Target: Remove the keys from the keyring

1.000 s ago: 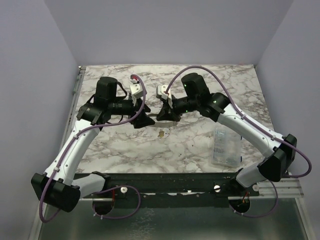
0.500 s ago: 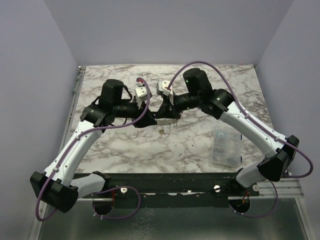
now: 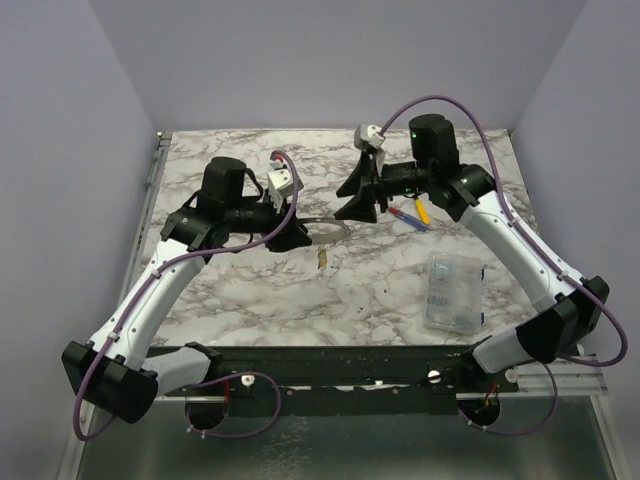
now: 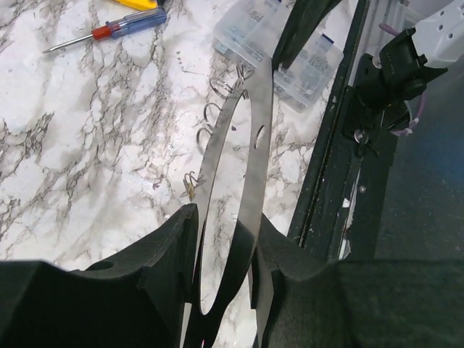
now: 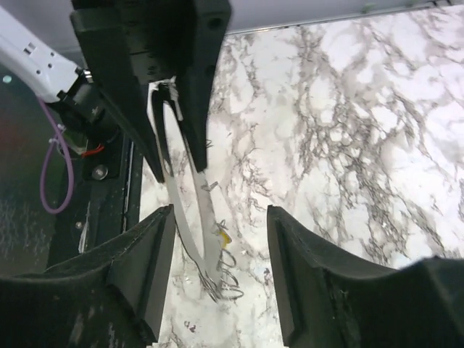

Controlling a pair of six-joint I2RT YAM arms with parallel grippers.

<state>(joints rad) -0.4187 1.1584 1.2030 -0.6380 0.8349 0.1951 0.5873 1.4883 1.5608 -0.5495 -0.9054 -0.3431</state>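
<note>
While both arms reach toward the middle of the marble surface [image 3: 250, 300] in the overhead view, only the left gripper [image 3: 298, 236] holds anything: its jaws pinch one end of the keyring [image 3: 328, 228], which juts toward 3 o'clock. The right gripper [image 3: 348, 205] hangs close by at 1 o'clock of the ring's free end, its jaws spread and closed on nothing. A tiny golden key [image 3: 322, 260] hangs from the keyring at 6 o'clock of it. A yellow-handled screwdriver [image 3: 422, 210] and a red-and-blue screwdriver [image 3: 404, 215] lie side by side at 3 o'clock of the right gripper, and a clear plastic box [image 3: 452, 292] sits toward 4 o'clock. From the left wrist, the keyring stands on edge as a flat grey hoop clamped between narrow jaws at 6 o'clock, with thin wire loops [image 4: 216, 88] at its far end and the key hanging from it at 9 o'clock. From the right wrist, the wide jaws frame the hoop's far end, the loops and the key; whether either finger touches the hoop cannot be told.
</note>
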